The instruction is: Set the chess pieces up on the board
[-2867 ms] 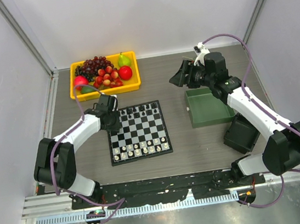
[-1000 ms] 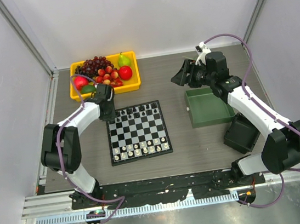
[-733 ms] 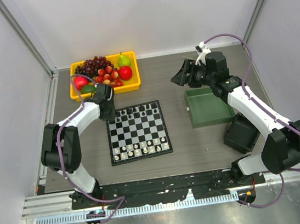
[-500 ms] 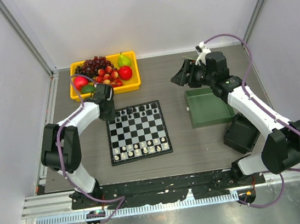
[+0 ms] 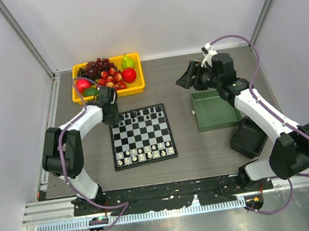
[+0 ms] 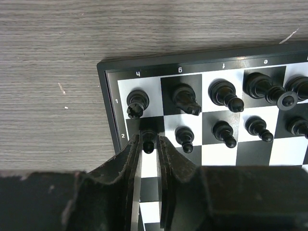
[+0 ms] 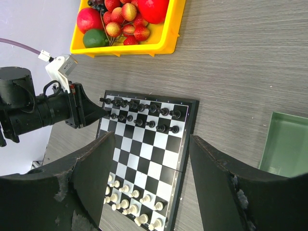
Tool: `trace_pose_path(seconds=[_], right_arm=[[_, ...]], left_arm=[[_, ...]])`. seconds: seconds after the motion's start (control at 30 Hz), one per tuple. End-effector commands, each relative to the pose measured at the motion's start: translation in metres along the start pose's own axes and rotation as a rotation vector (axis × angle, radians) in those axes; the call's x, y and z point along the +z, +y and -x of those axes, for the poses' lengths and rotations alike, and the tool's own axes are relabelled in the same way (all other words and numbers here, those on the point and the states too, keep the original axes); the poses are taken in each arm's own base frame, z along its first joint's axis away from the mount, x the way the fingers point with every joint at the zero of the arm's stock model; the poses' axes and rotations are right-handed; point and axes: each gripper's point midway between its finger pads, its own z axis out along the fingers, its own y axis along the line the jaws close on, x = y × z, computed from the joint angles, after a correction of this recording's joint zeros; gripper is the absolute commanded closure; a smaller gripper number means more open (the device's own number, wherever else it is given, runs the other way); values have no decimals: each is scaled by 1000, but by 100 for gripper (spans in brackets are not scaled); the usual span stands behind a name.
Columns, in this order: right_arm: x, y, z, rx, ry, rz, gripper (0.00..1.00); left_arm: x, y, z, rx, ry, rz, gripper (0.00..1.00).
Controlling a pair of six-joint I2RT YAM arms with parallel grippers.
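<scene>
black pawn (image 6: 148, 144) stands on the board (image 6: 107, 96) edge file; left gripper (image 6: 149, 141) brackets it closely, grip unclear. right gripper (image 7: 151, 140) jaws wide apart, empty.

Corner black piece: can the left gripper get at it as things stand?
Probably yes. The left gripper straddles a pawn one square short of the corner piece and would need to clear that pawn first. The neighbouring piece stands a square aside, leaving room.
</scene>
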Motion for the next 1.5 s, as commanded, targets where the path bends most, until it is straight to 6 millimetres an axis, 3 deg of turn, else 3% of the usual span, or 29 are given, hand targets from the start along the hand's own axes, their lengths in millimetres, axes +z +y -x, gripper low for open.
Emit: trace_pose_path(seconds=[0.0,0.47,0.7,0.77,0.87,0.93,0.97,1.03,1.1,1.3,1.47], right_arm=[[0,6,10,-9,-29,30,31],[0,7,10,-16,-30,34,31],[-1,3,11,-35,-32,30,29],[0,2,9,-32,-25,31,26],[0,-1,9,-30,-23,27,22],[-2,-3,8,-26,-27,19,12],[-2,-4,8,-26,-30,14,10],[-4,-6,8,-31,-32,5,4],[-5,-18,8,-44,-33,-49,1],[-21,-77,15,-68,-48,-315,1],[-53,-110,29,-110,-169,-523,3]], left_arm=[[-10,0,9,-13,-41,-10,75],[-40,4,11,-62,-120,-21,69],[-70,3,12,-108,-212,-67,54],[-80,6,14,-113,-242,-67,47],[-93,10,16,-119,-286,-66,26],[-101,14,18,-130,-314,-53,16],[-104,18,18,-135,-324,-41,1],[-112,24,19,-155,-345,-17,0],[-120,28,24,-189,-375,-27,0],[-161,52,50,-304,-510,-51,0],[-170,60,38,-373,-488,-28,0]])
